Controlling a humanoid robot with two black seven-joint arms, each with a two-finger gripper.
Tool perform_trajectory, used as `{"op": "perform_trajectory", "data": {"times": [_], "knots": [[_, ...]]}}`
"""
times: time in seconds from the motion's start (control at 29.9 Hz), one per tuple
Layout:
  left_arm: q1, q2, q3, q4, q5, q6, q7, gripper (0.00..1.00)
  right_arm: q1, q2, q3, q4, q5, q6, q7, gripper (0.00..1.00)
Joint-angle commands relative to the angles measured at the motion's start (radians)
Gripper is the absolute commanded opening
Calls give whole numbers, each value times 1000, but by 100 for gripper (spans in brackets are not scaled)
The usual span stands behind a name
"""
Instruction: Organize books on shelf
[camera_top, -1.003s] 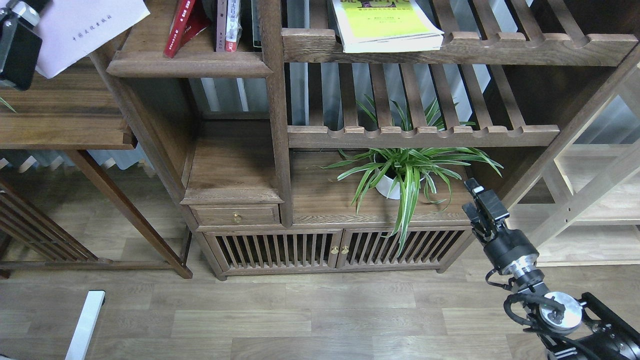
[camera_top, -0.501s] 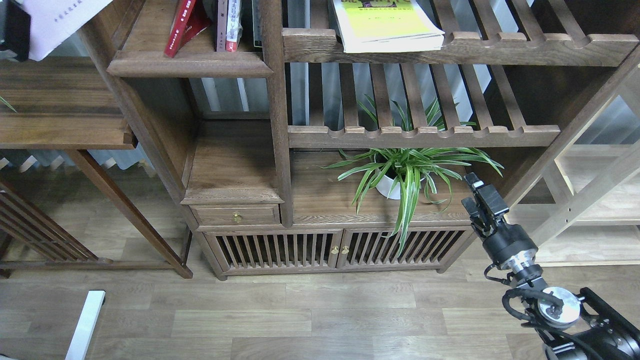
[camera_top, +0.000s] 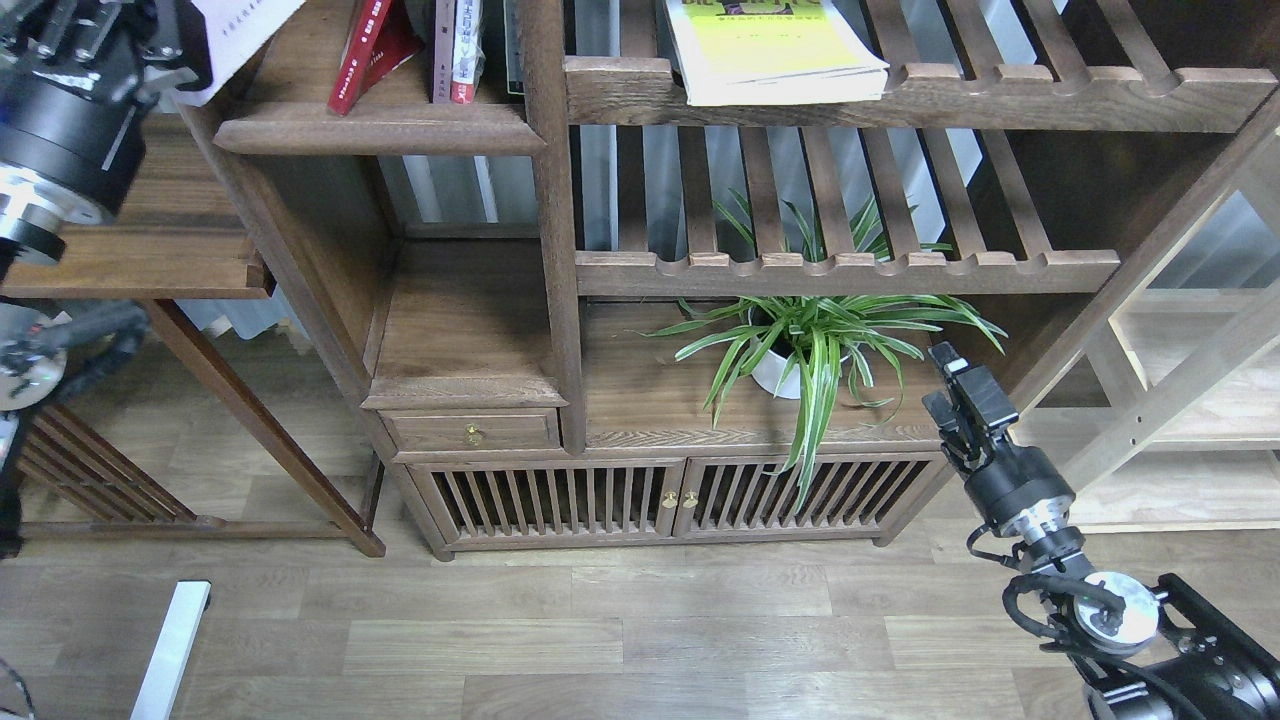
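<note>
Left gripper: up at the top left corner of your view, dark and partly cut off. You cannot tell how its fingers stand, though the white book sits right against it.
White book: only a pale corner with small print shows to you, tilted, just right of the left gripper and overlapping the shelf's left end.
Shelf: right of the left gripper, a dark brown board with a rounded front lip.
Red book: leaning on the shelf, further right of the white book, beside two upright spines.
Yellow-green book: lying flat on the slatted rack, well right of the left gripper.
Right gripper: low at your right, near the potted plant, fingers close together, nothing between them.
</note>
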Motion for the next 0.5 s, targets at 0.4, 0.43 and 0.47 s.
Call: {"op": "perform_trajectory", "data": {"times": [0.4,0.43,0.47], "knots": [[-182,-43,113,129,26,113,7,5,2,0,14,-8,5,0,8,98],[-185,-42,113,135,26,109,8,5,2,0,14,-8,5,0,8,98],[-187,-42,113,146,21,108,8,5,2,0,14,-8,5,0,9,98]]}}
